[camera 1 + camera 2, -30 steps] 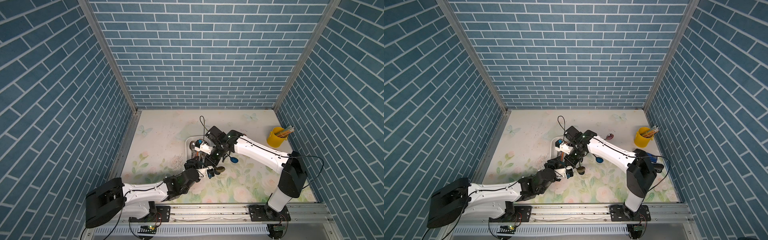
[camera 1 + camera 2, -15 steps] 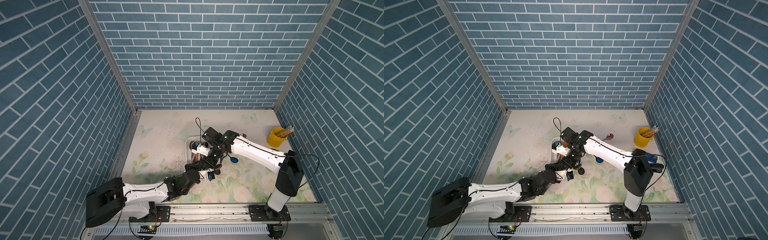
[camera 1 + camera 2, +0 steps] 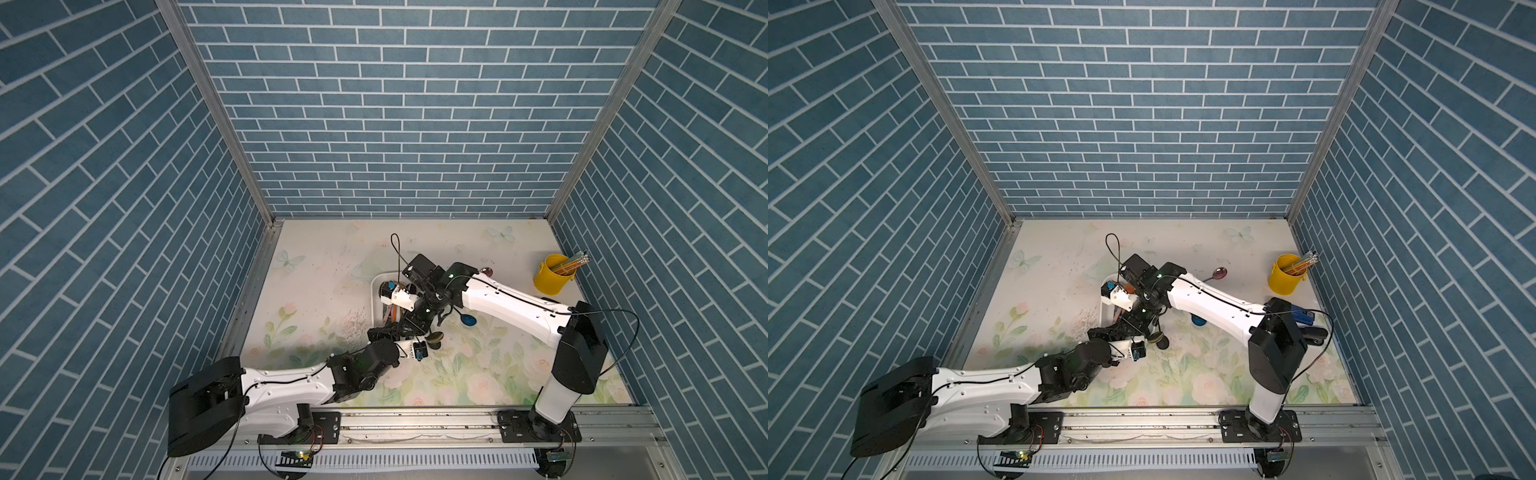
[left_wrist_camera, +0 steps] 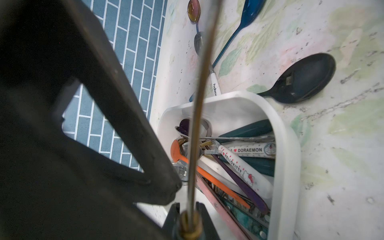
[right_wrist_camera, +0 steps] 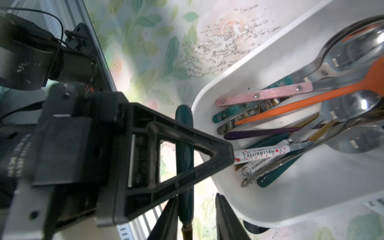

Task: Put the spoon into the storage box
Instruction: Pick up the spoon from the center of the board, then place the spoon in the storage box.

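Note:
The spoon has a green handle (image 5: 183, 116), a brass collar and a thin brass shaft (image 4: 199, 104). Its bowl (image 3: 435, 338) (image 3: 1156, 336) hangs just off the near end of the storage box. My left gripper (image 4: 188, 220) (image 3: 401, 330) is shut on the spoon at the collar. My right gripper (image 5: 196, 218) (image 3: 417, 322) is open around the handle, which rests against one finger with a gap to the other. The white storage box (image 3: 376, 286) (image 3: 1102, 307) (image 4: 286, 166) (image 5: 291, 197) lies right beside both grippers and holds several spoons and other cutlery.
A black spoon (image 4: 301, 79) lies on the mat against the box's end. Right of the box lie a blue spoon (image 3: 468, 320) and a pink-bowled spoon (image 3: 1220, 273). The yellow cup of pencils (image 3: 552, 278) stands at the far right. The two arms cross closely over the box's near end.
My left jaws have closed on the spoon and my right jaws have come apart from it. Both grippers and the spoon's bowl have drifted a little leftward along the box.

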